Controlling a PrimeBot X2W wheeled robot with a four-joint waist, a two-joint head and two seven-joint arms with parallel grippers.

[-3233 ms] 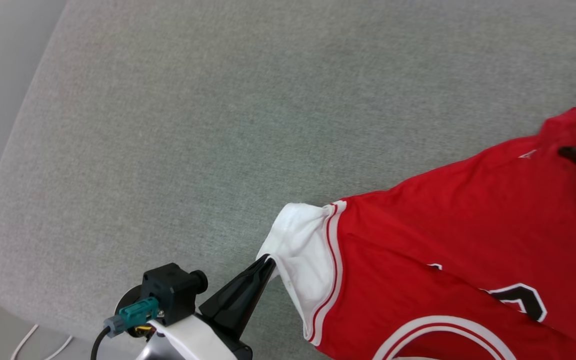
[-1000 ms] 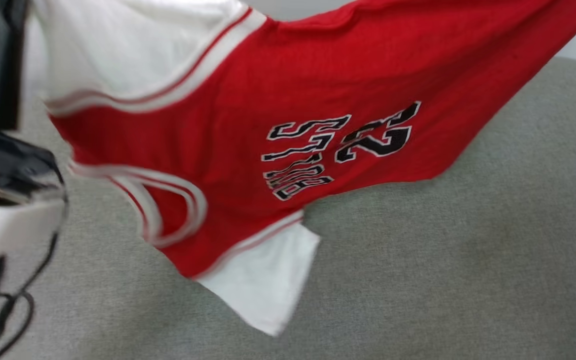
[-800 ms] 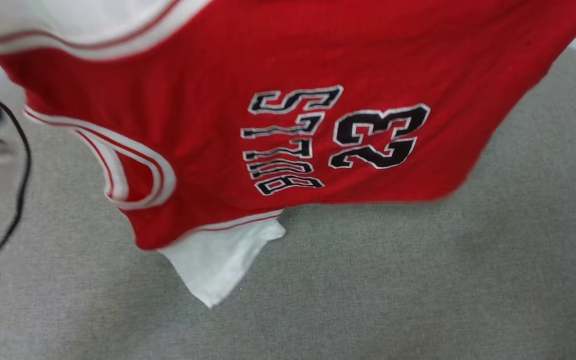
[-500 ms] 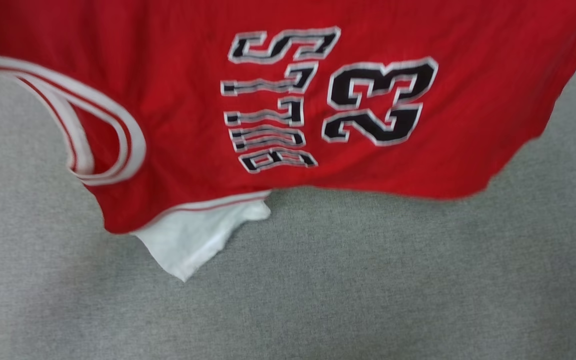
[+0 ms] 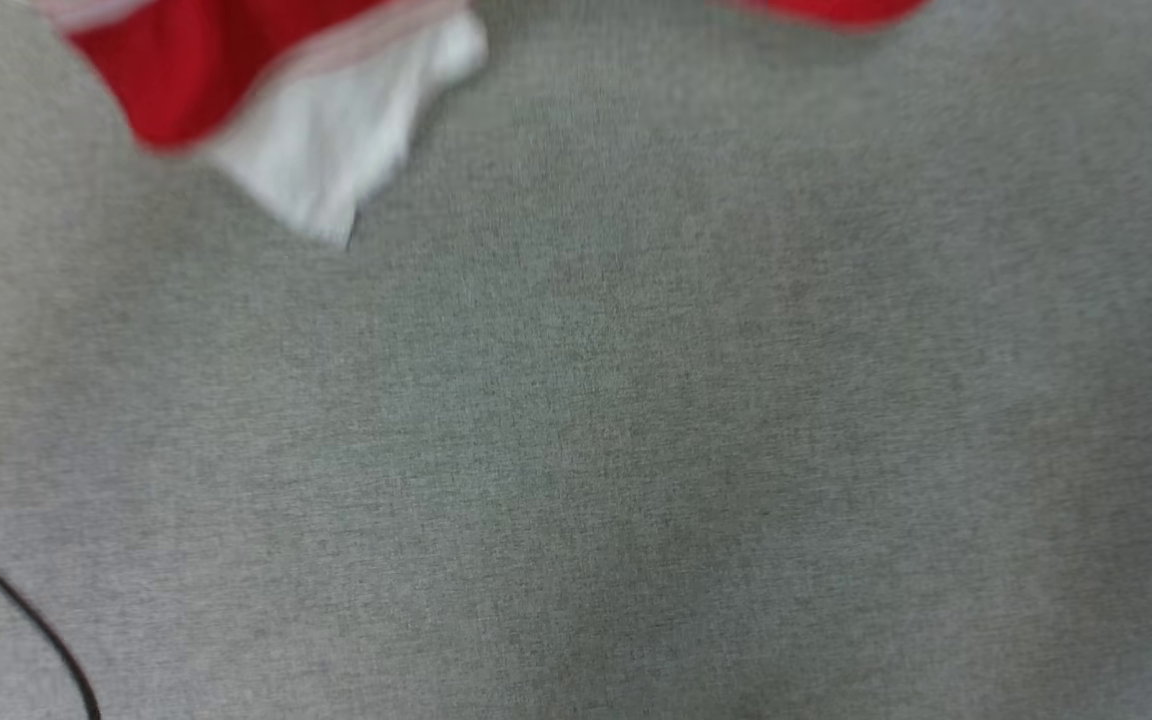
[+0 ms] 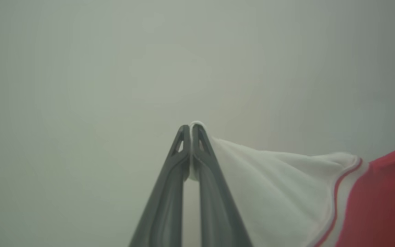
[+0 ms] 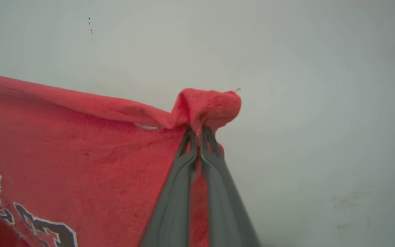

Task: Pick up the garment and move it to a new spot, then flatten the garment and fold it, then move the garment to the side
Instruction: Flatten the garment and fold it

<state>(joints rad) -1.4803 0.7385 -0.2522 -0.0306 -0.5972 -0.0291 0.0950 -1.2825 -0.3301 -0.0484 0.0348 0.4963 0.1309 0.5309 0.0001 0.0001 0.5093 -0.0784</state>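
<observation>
Grey woven upholstery (image 5: 636, 450) spreads across the head view, somewhat blurred, with a thin black cable (image 5: 26, 620) crossing its lower left corner. The left pincer (image 6: 190, 127) is clenched, its tips nipping a small fold at the edge of a white sleeve (image 6: 269, 185). The right pincer (image 7: 197, 132) is likewise clenched, grasping a bunched red corner (image 7: 207, 106) that puffs out just past its tips. Each is seen against a plain pale wall (image 6: 98, 68). The shirt (image 5: 176, 70) hangs between the two. Cloth runs off to the right of the left pincer in its own view, and to the left of the right pincer in its own view. Judged from this, the two holds at opposite edges are meant to spread the shirt and lift it off the upholstery, ready to be carried and laid flat. Its lowest part, red cloth and the other white sleeve (image 5: 326, 150), dangles at the top of the head view. The blur hides whether that part touches the upholstery. The shirt has a red body and white short sleeves, with red-and-white striped trim (image 6: 345, 195) at the sleeve seam. Black white-outlined lettering (image 7: 46, 230), only partly in frame, lies below and left of the right pincer. Light creasing shows near the right pincer, and no damage is noted.
</observation>
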